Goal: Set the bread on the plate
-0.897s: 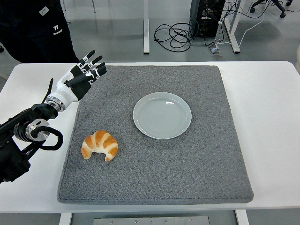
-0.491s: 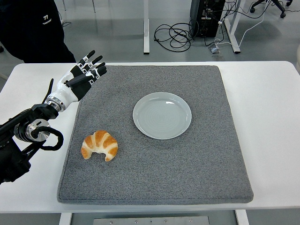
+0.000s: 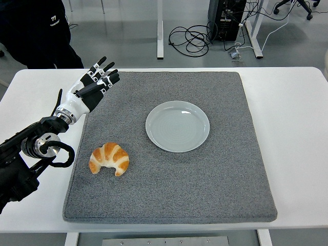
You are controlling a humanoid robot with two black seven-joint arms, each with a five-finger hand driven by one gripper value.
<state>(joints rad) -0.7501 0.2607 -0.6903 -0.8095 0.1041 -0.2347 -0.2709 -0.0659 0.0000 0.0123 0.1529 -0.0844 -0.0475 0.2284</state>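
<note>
Head view: your left hand [image 3: 92, 87] hovers released at upper left, nothing grasped; the croissant [image 3: 109, 158] lies lower left, off the plate [image 3: 177, 126]. Next, reach down to it.

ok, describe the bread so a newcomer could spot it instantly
Start at the grey mat covering most of the white table. On its near-left part, left of and nearer than the round pale plate, lies the croissant. It is the only golden-brown, crescent-shaped thing there, striped with paler bands.
</note>
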